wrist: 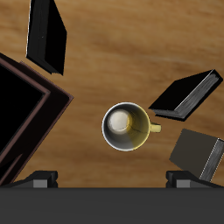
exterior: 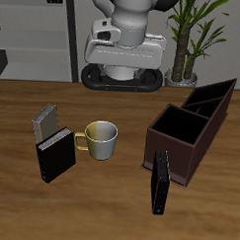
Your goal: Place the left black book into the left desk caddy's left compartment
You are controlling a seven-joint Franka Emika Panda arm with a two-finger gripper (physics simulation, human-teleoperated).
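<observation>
The left black book [exterior: 161, 182] stands upright on the tabletop [exterior: 108, 206], just before the left desk caddy [exterior: 189, 128], long axis vertical. The pincer [wrist: 112, 180] hangs above the mug [wrist: 129, 127], well apart from the book; its jaws are open.

**Materials and Surface Finish**

The table [exterior: 108, 206] has a warm brown wood-grain surface with a low, satin sheen. The left desk caddy [exterior: 191, 120] is dark brown and matt, its inner walls near black. The left black book [exterior: 161, 182] has a plain, smooth black cover without gloss. The thicker black book [exterior: 56, 155] shows pale paper page edges. The grey book [exterior: 45, 121] looks matt. The mug [exterior: 99, 138] has a smooth, glossy glazed finish, pale with a yellow handle.
</observation>
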